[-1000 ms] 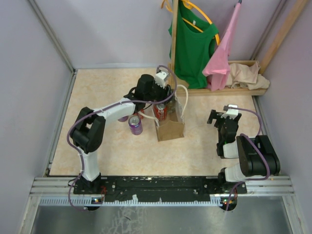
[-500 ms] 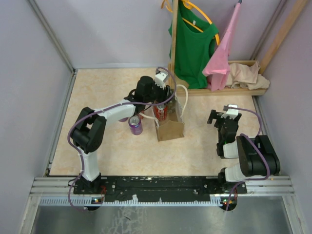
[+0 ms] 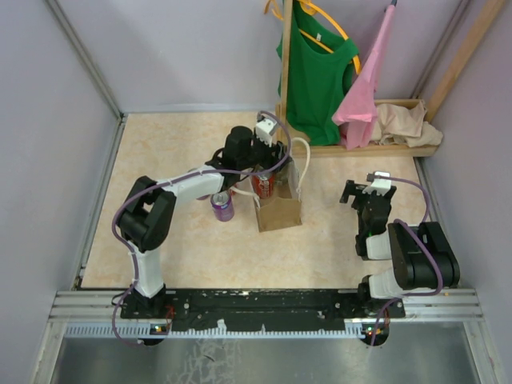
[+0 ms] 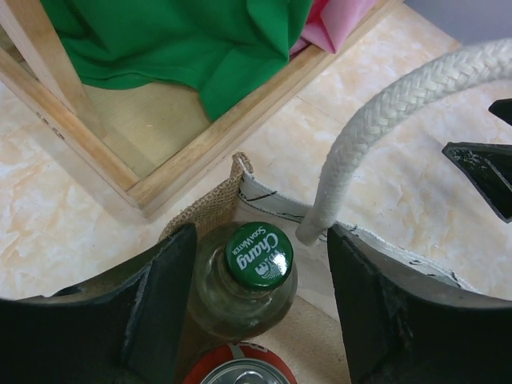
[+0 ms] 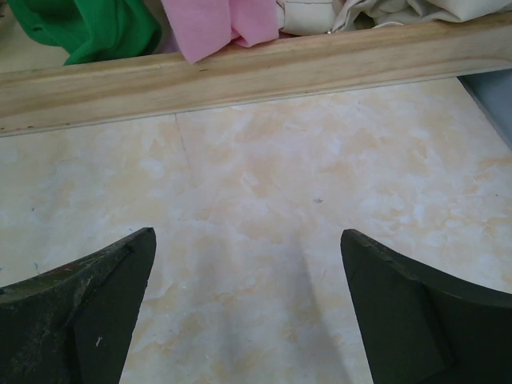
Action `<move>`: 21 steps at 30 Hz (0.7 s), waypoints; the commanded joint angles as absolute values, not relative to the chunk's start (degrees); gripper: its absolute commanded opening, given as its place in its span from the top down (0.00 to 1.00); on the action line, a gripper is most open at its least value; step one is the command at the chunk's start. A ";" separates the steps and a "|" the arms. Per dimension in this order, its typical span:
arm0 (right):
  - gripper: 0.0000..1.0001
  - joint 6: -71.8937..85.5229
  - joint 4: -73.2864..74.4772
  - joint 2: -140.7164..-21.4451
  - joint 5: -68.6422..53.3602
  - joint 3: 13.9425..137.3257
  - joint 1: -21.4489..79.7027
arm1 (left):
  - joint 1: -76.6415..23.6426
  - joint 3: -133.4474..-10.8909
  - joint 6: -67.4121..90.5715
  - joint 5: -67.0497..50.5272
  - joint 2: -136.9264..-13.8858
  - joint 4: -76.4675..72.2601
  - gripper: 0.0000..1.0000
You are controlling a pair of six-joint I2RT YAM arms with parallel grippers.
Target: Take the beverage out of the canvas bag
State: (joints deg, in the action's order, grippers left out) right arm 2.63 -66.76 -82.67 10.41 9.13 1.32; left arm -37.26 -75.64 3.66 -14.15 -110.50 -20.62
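Observation:
The tan canvas bag (image 3: 280, 213) stands mid-table with its white rope handles (image 4: 384, 120) up. Inside it, the left wrist view shows a clear glass bottle with a green cap (image 4: 258, 254) and the top of a red can (image 4: 240, 373) in front of it. The red can (image 3: 263, 184) also shows in the bag's mouth from above. My left gripper (image 4: 260, 234) hangs open over the bag's mouth. Its fingers (image 4: 160, 312) straddle the bottle's neck, with a gap on the right side. My right gripper (image 3: 364, 194) is open over bare table, to the right of the bag.
A purple can (image 3: 222, 206) stands on the table just left of the bag, under my left arm. A wooden rack (image 3: 372, 149) at the back right holds a green shirt (image 3: 316, 72), a pink garment (image 3: 364, 88) and a beige cloth heap (image 3: 408, 122).
My left gripper's jaws have opened wider around the bottle's neck, and the wrist has shifted slightly towards the front. The right arm has not moved.

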 commanded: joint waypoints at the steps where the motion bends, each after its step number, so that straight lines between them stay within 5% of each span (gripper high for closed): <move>1: 0.01 2.70 -69.61 -82.61 10.53 10.37 1.23 | -37.54 -77.76 3.51 -14.55 -111.85 -23.03 0.29; 12: 0.01 2.72 -69.61 -82.62 10.55 10.37 1.20 | -37.62 -77.08 1.92 -13.32 -112.59 -22.11 0.41; 18: 0.01 2.67 -69.61 -82.62 10.54 10.37 1.23 | -37.62 -76.50 1.23 -13.10 -112.33 -21.53 0.65; 21: 0.01 2.72 -69.61 -82.62 10.50 10.37 1.23 | -37.70 -76.38 0.94 -13.17 -112.32 -21.16 0.66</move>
